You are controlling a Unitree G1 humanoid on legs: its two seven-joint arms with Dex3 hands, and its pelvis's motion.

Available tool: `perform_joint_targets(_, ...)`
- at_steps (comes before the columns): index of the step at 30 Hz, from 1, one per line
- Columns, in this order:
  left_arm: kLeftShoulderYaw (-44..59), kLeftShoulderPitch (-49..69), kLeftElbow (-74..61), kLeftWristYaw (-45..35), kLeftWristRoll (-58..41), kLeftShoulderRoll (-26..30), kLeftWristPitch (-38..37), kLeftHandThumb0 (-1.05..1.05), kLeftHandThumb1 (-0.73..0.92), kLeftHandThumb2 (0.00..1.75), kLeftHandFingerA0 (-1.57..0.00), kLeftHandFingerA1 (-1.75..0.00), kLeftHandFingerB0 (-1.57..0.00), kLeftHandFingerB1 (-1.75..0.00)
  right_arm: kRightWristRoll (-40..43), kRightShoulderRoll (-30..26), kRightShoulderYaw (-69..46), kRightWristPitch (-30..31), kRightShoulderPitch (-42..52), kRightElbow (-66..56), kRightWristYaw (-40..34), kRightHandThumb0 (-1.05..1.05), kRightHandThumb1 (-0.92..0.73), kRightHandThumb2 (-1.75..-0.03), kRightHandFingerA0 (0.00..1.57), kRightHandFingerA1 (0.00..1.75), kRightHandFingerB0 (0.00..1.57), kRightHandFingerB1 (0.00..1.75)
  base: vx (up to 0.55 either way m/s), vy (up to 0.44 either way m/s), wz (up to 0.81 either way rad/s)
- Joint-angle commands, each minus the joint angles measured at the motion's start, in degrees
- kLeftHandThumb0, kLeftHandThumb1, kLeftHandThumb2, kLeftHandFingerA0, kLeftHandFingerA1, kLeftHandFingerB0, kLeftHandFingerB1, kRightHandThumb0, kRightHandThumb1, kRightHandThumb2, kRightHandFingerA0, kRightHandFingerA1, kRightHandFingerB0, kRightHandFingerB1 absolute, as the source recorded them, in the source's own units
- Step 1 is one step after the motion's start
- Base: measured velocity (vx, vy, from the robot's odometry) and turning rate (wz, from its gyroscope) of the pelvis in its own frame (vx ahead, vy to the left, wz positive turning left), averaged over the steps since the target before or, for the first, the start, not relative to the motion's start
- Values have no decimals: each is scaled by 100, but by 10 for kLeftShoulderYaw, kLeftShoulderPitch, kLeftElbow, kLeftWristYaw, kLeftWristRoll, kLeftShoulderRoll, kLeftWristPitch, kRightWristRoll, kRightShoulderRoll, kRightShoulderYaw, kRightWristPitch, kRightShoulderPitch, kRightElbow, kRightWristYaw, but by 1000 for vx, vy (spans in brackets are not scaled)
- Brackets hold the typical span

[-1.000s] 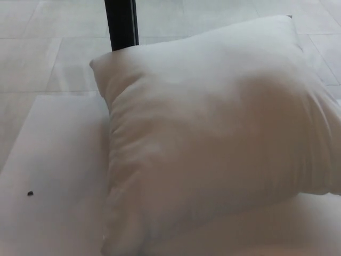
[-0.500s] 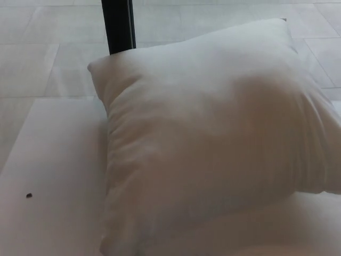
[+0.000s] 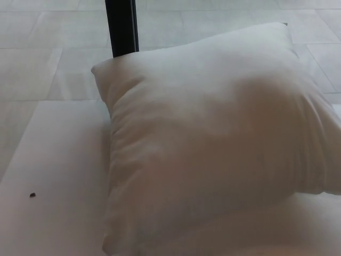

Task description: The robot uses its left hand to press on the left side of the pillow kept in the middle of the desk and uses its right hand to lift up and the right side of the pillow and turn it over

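Nothing but the camera has shifted slightly; pillow (image 3: 213, 144) lies unmoved on the white surface (image 3: 53, 176). You see neither hand, so their state is unknown and placing the pillow relative to them is impossible. Risk: unpinned, it slides off the surface.

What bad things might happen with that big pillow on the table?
1. The white pillow covers most of the desk, and its far corners seem to hang past the far edge, so a hard flip might slide it onto the tiled floor.
2. Neither robot hand shows, so nothing pins the left side; it may shift when lifted.
3. The black post stands right behind the pillow and might catch it.
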Motion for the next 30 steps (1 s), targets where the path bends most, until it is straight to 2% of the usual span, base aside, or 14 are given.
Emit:
perform_joint_targets(1,-37,-7,34,42,61,39,-21,-105,25,56,-136,-144,-20,-166,-13,-3,50,-106,14,29,-26,-94,-64,-104,47,93,7,58,0,0,0)
perform_joint_targets(2,-53,-3,32,39,75,47,-22,-105,27,55,-66,-155,-25,-158,-24,0,69,-122,19,28,-21,-88,-69,-62,60,134,11,62,0,0,0)
perform_joint_targets(3,-61,0,37,35,80,52,-27,-105,22,82,-50,-153,-10,-135,-30,2,84,-136,24,28,-12,-93,-54,-93,91,115,14,60,0,0,0)
perform_joint_targets(4,-62,1,38,34,79,54,-29,-105,22,82,-50,-153,-10,-135,-29,3,90,-140,26,30,-10,-93,-54,-93,91,115,14,60,0,0,0)
perform_joint_targets(5,-84,6,38,36,99,64,-32,-105,30,59,-112,-138,-42,-147,-30,4,101,-145,29,31,-10,-77,-55,-60,109,151,23,59,0,0,0)
perform_joint_targets(7,-137,13,55,11,143,92,-49,-105,24,83,-85,-149,-31,-126,-55,5,140,-165,42,24,-1,-75,-52,-60,100,154,24,60,0,0,0)
perform_joint_targets(9,-171,24,55,-8,159,108,-66,-105,30,54,-121,-122,-42,-139,-62,-2,163,-171,43,32,-5,-72,-40,-86,118,145,27,63,0,0,0)
perform_joint_targets(13,-172,35,43,-26,126,112,-42,-89,15,62,-98,-135,-54,-121,-55,-7,186,-178,44,38,-11,-68,-48,-61,102,171,30,60,0,0,0)
perform_joint_targets(16,-170,29,44,-35,110,115,-31,-105,21,59,-122,-134,-52,-129,-56,-9,207,-184,47,35,-26,-65,-49,-61,102,166,28,59,0,0,0)
perform_joint_targets(17,-172,29,42,-35,110,117,-32,-105,20,63,-126,-127,-55,-125,-53,-9,211,-187,47,37,-27,-74,-42,-84,108,139,31,63,0,0,0)
perform_joint_targets(19,-178,28,43,-43,115,125,-45,-90,5,62,-80,-132,-52,-118,-47,-7,217,-196,47,43,-28,-72,-40,-84,115,138,32,65,0,0,0)
perform_joint_targets(22,-177,27,47,-45,113,126,-46,-92,16,67,-105,-122,-54,-119,-40,-10,224,-198,48,45,-30,-63,-47,-60,99,162,30,61,0,0,0)
perform_joint_targets(25,-184,19,72,-43,121,131,-57,-93,15,67,-76,-123,-59,-113,-47,-15,242,-202,51,43,-26,-63,-48,-58,87,140,29,62,0,0,0)
perform_joint_targets(30,-186,29,67,-50,124,133,-73,-100,21,73,-111,-122,-59,-116,-44,-20,259,-214,54,48,-21,-73,-41,-85,115,143,28,65,0,0,0)
